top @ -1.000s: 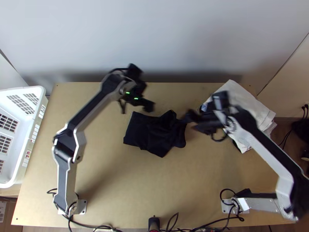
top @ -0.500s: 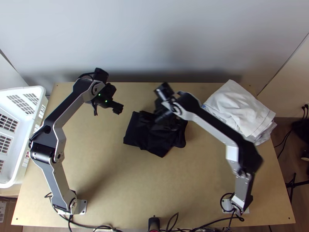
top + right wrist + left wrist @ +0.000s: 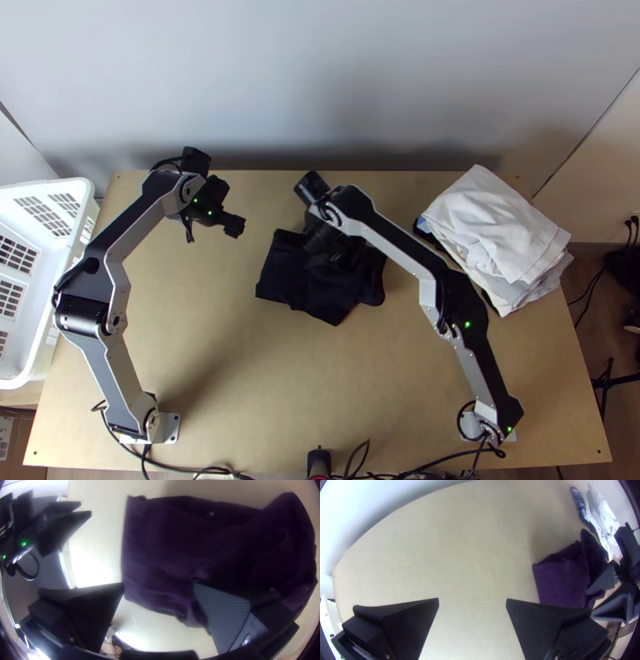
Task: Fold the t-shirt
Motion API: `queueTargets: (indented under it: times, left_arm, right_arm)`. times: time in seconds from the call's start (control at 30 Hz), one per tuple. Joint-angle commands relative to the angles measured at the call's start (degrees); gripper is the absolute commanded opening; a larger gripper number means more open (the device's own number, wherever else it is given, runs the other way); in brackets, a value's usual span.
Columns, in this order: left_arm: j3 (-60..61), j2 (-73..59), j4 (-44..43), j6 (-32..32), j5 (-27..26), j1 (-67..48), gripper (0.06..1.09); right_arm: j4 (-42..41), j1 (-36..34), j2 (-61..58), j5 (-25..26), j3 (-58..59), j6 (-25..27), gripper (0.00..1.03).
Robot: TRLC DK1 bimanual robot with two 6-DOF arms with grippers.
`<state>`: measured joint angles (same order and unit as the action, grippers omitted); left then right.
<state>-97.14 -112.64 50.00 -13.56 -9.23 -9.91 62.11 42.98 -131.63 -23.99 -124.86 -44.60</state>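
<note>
Hanging over the dark t-shirt (image 3: 160, 540) | right jaws were way nearer, wide open, empty | left jaws gaped empty, well apart

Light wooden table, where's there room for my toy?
The light wooden table is bare between the arms' bases, nearer than the dark, rumpled cloth t-shirt, and between that t-shirt and the left arm. It's crowded at the t-shirt, with the right gripper over it, and by the white cloth pile.
</note>
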Motion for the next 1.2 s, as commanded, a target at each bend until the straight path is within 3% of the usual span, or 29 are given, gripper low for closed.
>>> queueTargets:
  times: [0.0, 0.33, 0.5, 0.6, 0.8, 0.93, 1.17]
  left_arm:
    - [0.55, 0.32, -0.69, -0.24, -0.52, 1.39, 1.04]
    - [1.17, 0.84, -0.87, -0.32, -1.40, 2.44, 1.04]
    - [1.78, 1.46, -2.01, -0.32, -1.49, 1.83, 1.04]
    - [1.78, 1.90, -2.19, -0.32, -1.49, 1.47, 1.04]
    - [-0.06, 2.69, -2.10, 1.26, -2.37, 0.51, 1.04]
    - [-4.37, 2.95, 0.72, 6.18, -10.54, 0.07, 1.04]
    - [-8.24, 3.04, 4.49, 13.74, -20.30, -4.77, 1.04]
  right_arm:
    - [2.49, -3.96, 2.26, 7.38, 8.14, -0.58, 0.97]
    - [9.88, -8.62, 18.17, 13.09, 28.88, -0.14, 0.97]
    - [17.08, -11.08, 22.65, 14.14, 35.03, -0.05, 0.97]
    - [17.08, -12.22, 25.11, 16.25, 34.42, 0.74, 0.97]
    - [9.96, -13.27, 25.81, 16.52, 24.05, 3.47, 0.97]
    - [0.91, -13.27, 24.06, 17.84, 21.32, 5.58, 0.97]
    - [-9.64, -13.27, 16.32, 17.75, 17.89, 4.43, 0.97]
